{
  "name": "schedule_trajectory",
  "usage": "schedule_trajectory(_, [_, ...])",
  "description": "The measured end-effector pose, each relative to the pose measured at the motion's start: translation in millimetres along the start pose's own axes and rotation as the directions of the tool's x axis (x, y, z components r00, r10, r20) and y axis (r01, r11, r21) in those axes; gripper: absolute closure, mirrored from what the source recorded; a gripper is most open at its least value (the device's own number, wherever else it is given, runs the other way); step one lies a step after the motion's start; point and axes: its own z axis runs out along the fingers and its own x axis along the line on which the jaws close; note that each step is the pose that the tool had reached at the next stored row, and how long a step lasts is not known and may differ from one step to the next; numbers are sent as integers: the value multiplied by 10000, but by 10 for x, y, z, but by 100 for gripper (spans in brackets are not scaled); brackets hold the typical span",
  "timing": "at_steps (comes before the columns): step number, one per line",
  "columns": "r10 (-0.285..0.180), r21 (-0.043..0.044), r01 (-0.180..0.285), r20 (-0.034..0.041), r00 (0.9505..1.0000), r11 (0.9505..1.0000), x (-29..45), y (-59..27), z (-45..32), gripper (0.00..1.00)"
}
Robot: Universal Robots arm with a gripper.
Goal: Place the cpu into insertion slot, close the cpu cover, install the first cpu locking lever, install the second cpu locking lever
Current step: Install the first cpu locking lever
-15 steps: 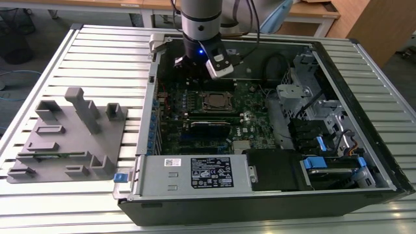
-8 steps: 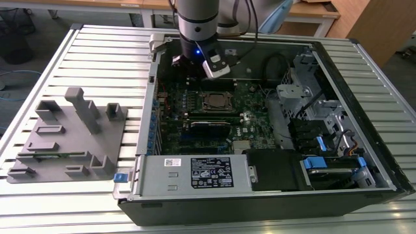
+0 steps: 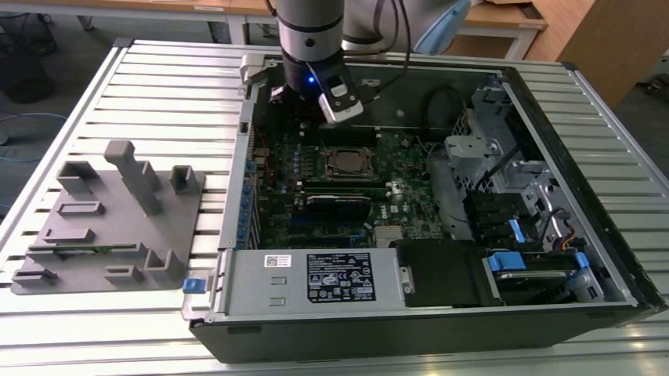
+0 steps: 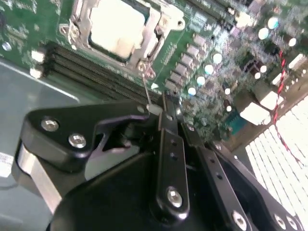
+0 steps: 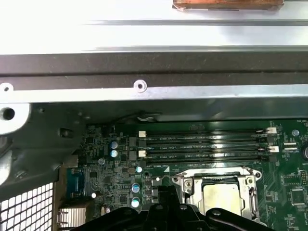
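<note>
Pincer [image 4: 166, 111] status: the black fingers [image 4: 172, 144] are drawn together at their tips, and the second wrist view shows no gap between them. A thin wire locking lever [image 4: 146, 89] slants up off one corner of the socket, and its free end meets the fingertips. Whether it is clamped there or merely touched cannot be determined. Standing by the bench, one sees the arm [image 3: 309, 31] reaching down into the open computer case [image 3: 418, 341], which lies on its side on a slatted table [image 3: 136, 94]. In the exterior view the pincer hangs over the 12 o'clock edge of the motherboard [image 3: 408, 188], with the socket just beside it at 6 o'clock. The cpu [image 4: 118, 29] is seated in that socket, its pale metal top facing up. The cpu cover [image 4: 156, 21] lies flat around it, and the chip shows through the window of the frame in both wrist views. Long black memory slots [image 5: 202, 144] run along one side of the socket, between the socket and the case wall. On the table at 9 o'clock from the case, well apart from the pincer, stands a grey fixture [image 3: 115, 235] with upright blocks. A silver power supply [image 3: 303, 278] occupies the case at 6 o'clock from the socket.
</note>
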Motion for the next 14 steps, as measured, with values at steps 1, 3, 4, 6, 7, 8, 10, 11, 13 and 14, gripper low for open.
schedule_trajectory(1, [3, -2, -3, 2, 10000, 10000, 1, 0, -1, 89])
schedule_trajectory(3, [8, -2, -8, 3, 10000, 10000, 12, 0, -1, 89])
schedule_trajectory(4, [8, -1, -8, 2, 10000, 10000, 28, -1, -3, 89])
schedule_trajectory(6, [13, -1, -13, 3, 10000, 10000, 67, -2, -5, 89])
schedule_trajectory(7, [16, -1, -16, 4, 10000, 10000, 87, -3, -5, 89])
schedule_trajectory(8, [19, 0, -19, 4, 10000, 10000, 107, -4, -7, 89])
schedule_trajectory(10, [25, 0, -25, 5, 10000, 10000, 144, -6, -8, 89])
schedule_trajectory(11, [28, -11, -28, 5, 10000, 10000, 160, -7, -7, 89])
schedule_trajectory(13, [41, -162, -40, 8, 10000, 9999, 191, -9, -8, 89])
schedule_trajectory(14, [46, -260, -46, 5, 10000, 9997, 202, -9, -8, 89])
